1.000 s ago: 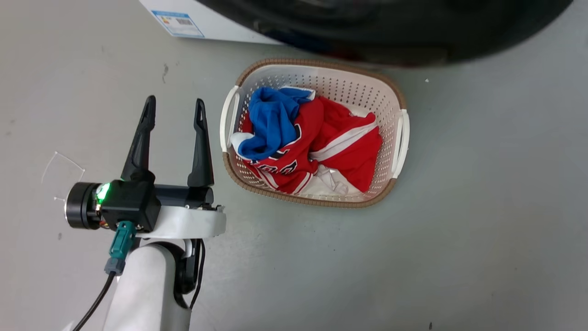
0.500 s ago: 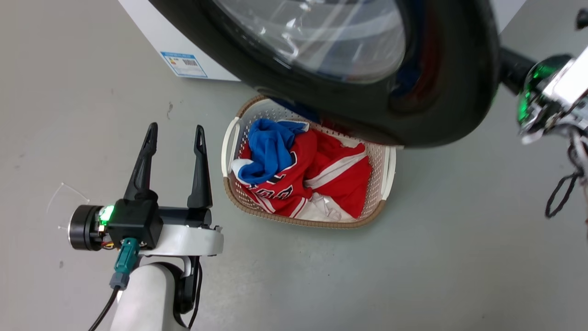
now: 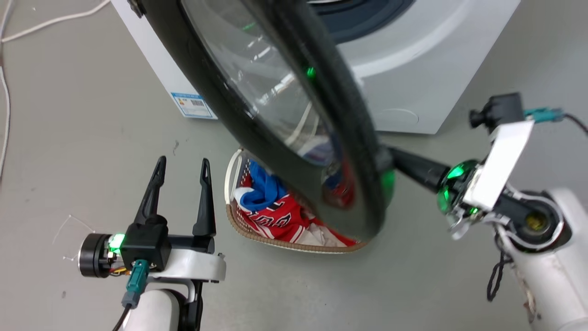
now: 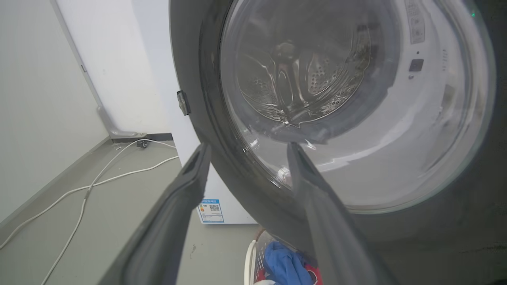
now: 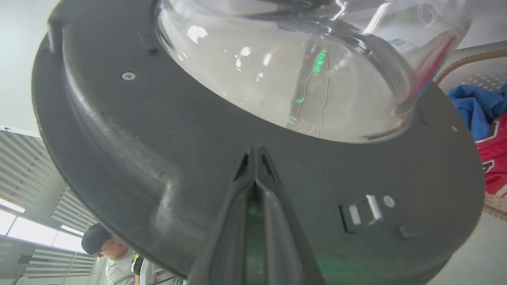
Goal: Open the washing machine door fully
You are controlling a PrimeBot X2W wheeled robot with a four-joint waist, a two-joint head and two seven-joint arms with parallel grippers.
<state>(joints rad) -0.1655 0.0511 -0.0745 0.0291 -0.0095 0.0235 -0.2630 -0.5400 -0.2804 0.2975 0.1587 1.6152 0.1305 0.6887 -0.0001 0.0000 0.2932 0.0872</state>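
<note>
Facing the washing machine [image 3: 413, 69] at twelve o'clock, I find the washing machine door [image 3: 257, 92] part-open and nearly edge-on, its rim running from eleven down to five. My right gripper [image 3: 388, 161], pinched together on nothing, touches its inner face at four o'clock; that arm is nearer. My left gripper [image 3: 183, 161] hangs spread and empty over the grey floor [image 3: 69, 138], beside the laundry basket [image 3: 228, 184].

The big washing machine door [image 3: 271, 110] hangs out over the basket [image 3: 229, 184] and blocks the middle. On the left, the floor [image 3: 69, 138] is free around the left gripper [image 3: 183, 161], whose fingers are apart. On the right, the right gripper [image 3: 388, 154], its fingers pinched together, touches the door.
</note>
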